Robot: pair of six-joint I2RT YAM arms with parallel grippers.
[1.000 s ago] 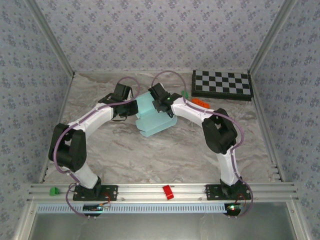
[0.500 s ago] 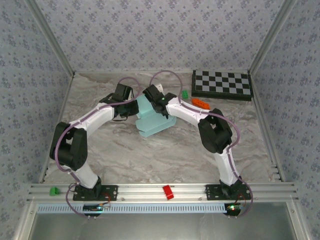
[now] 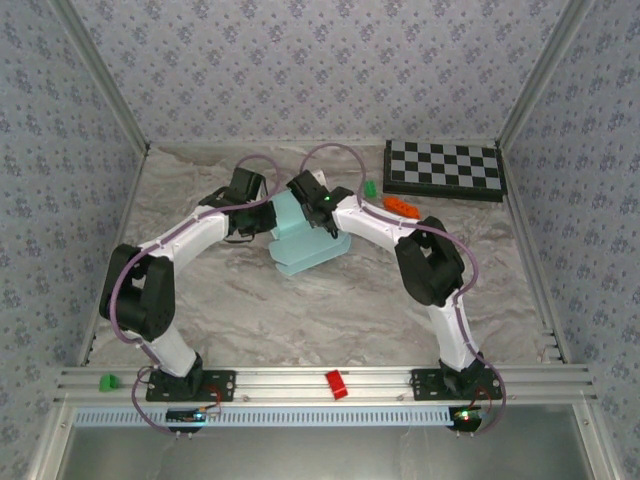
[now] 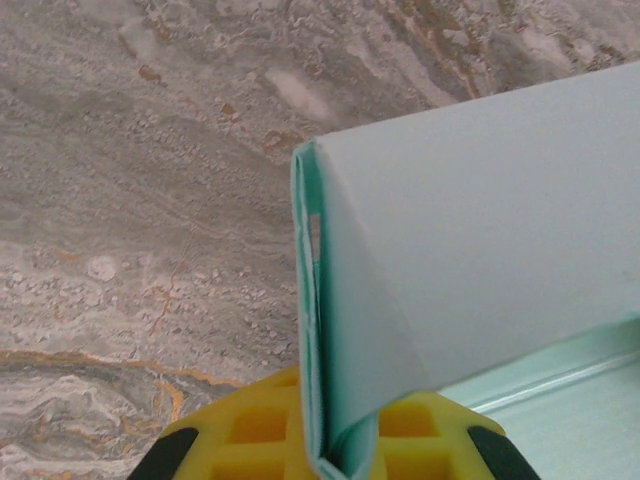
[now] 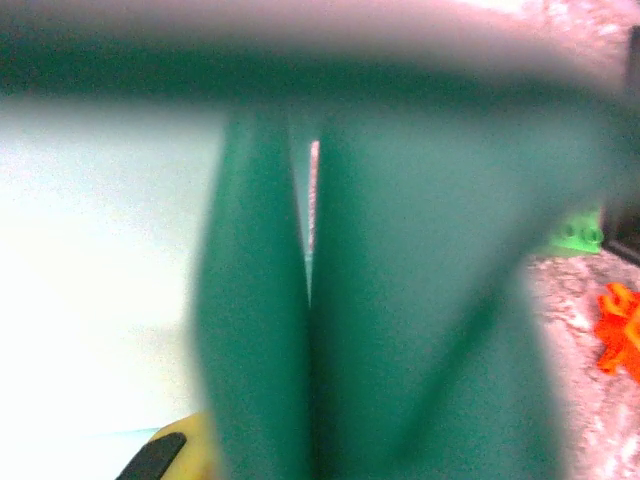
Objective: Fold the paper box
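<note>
The paper box (image 3: 300,250) lies left of the checkerboard (image 3: 445,168).

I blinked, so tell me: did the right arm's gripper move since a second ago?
Yes. The right gripper has slid left over the paper box, farther from the checkerboard.

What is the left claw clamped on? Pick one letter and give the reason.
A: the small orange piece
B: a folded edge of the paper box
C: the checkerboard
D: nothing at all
B: in the left wrist view the left claw is shut with a folded edge of the pale turquoise paper box pinched in it.
</note>
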